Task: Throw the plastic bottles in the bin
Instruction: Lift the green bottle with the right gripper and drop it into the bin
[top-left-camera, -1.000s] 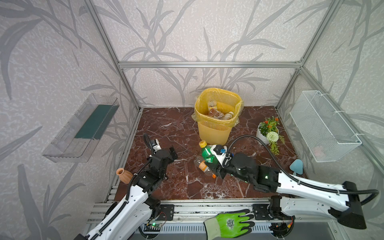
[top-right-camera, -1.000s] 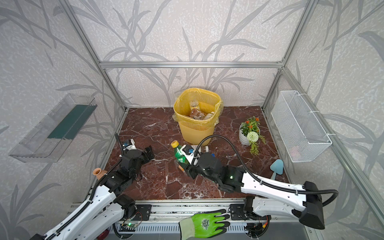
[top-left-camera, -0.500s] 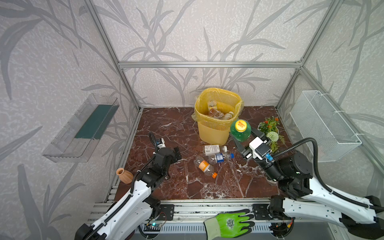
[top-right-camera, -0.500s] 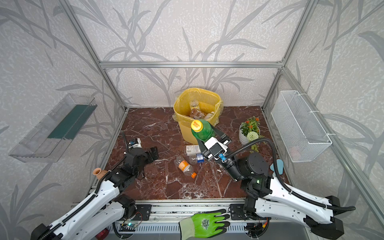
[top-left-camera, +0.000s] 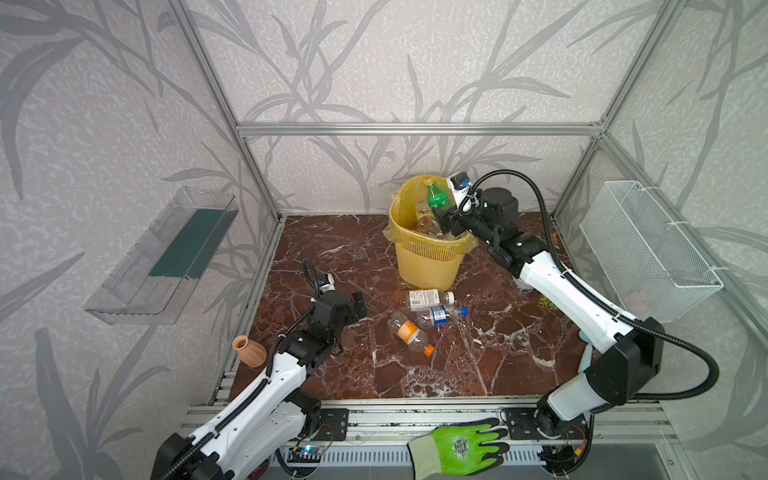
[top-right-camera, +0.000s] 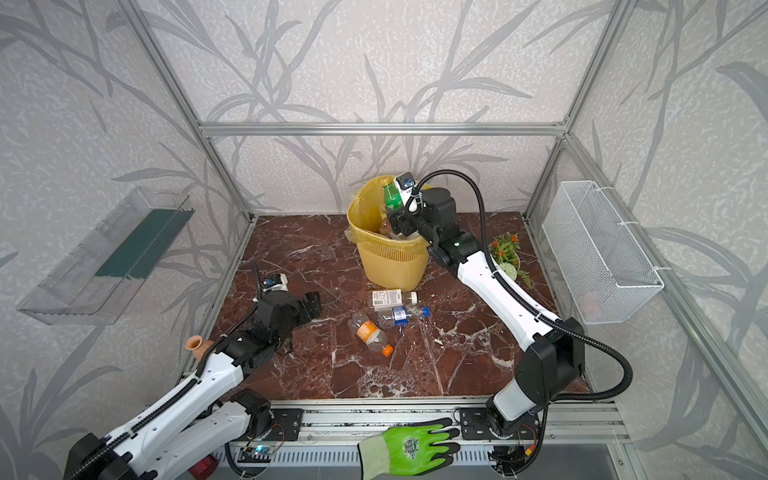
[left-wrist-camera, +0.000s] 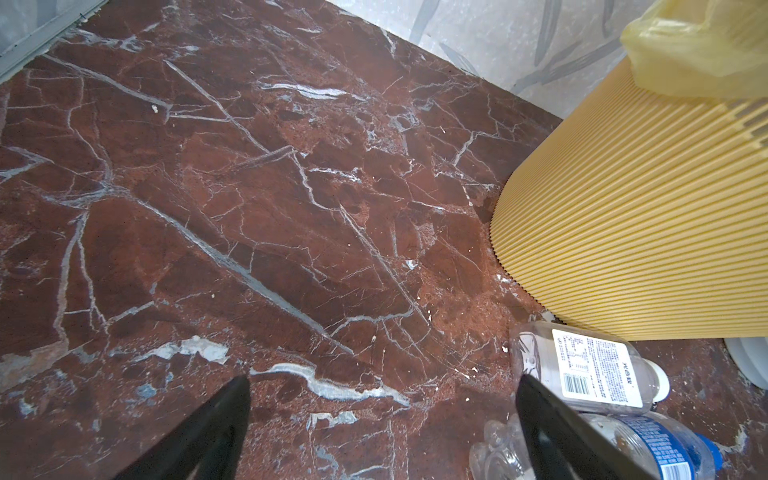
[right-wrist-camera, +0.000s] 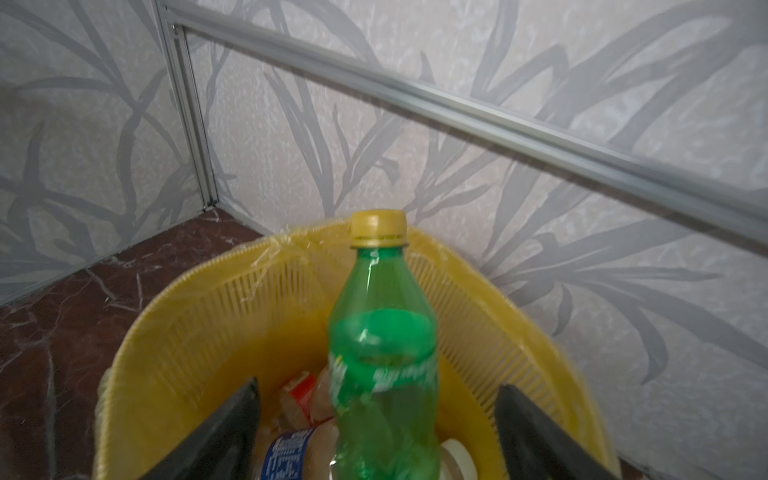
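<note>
The yellow slatted bin (top-left-camera: 428, 257) (top-right-camera: 390, 262) stands at the back of the marble floor. My right gripper (top-left-camera: 444, 214) (top-right-camera: 400, 219) (right-wrist-camera: 378, 384) hangs over its rim, open. A green bottle (top-left-camera: 436, 195) (top-right-camera: 390, 195) (right-wrist-camera: 384, 332) with a yellow cap stands upright between the spread fingers, touching neither, low in the bin's mouth. Other bottles lie inside, one blue-labelled (right-wrist-camera: 286, 453). On the floor lie a white-labelled bottle (top-left-camera: 428, 298) (left-wrist-camera: 590, 370), a blue-labelled one (top-left-camera: 440, 314) (left-wrist-camera: 665, 449) and an orange-labelled one (top-left-camera: 409, 332) (top-right-camera: 370, 332). My left gripper (top-left-camera: 354, 308) (top-right-camera: 309, 305) (left-wrist-camera: 382, 378) is open and empty, left of them.
A tan clay vase (top-left-camera: 249, 352) sits by the left arm. A potted plant (top-right-camera: 507, 253) stands right of the bin. A wire basket (top-left-camera: 648, 249) hangs on the right wall, a clear tray (top-left-camera: 166, 253) on the left. A green glove (top-left-camera: 457, 449) lies on the front rail.
My right arm carried the green bottle from the floor up over the bin and opened its jaws. The left gripper edged right a little and stayed open.
</note>
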